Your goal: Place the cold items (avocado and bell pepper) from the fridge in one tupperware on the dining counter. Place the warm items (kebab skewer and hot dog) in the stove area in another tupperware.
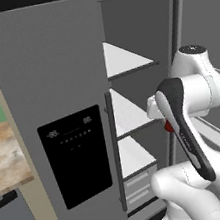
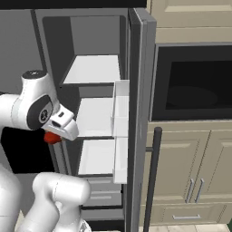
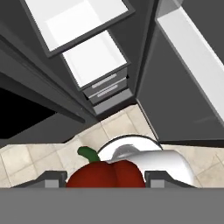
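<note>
The red bell pepper (image 3: 106, 173) with its green stem sits between my two fingertips, and my gripper (image 3: 106, 178) is shut on it. From the base views the bell pepper (image 1: 168, 127) (image 2: 51, 137) is a small red lump under the white hand, held in front of the open fridge (image 1: 61, 79) at about the height of the middle shelf. The fridge's white shelves (image 2: 96, 116) look bare. Its left door is closed and carries a black dispenser panel (image 1: 75, 156).
The fridge's right door (image 2: 140, 113) stands open beside the hand, with white door bins (image 2: 120, 136). A black wall oven (image 2: 195, 86) and beige cabinets (image 2: 190, 181) lie to the right. A marbled beige-brown counter top (image 1: 3, 157) lies left of the fridge. Beige floor tiles (image 3: 39, 155) lie below.
</note>
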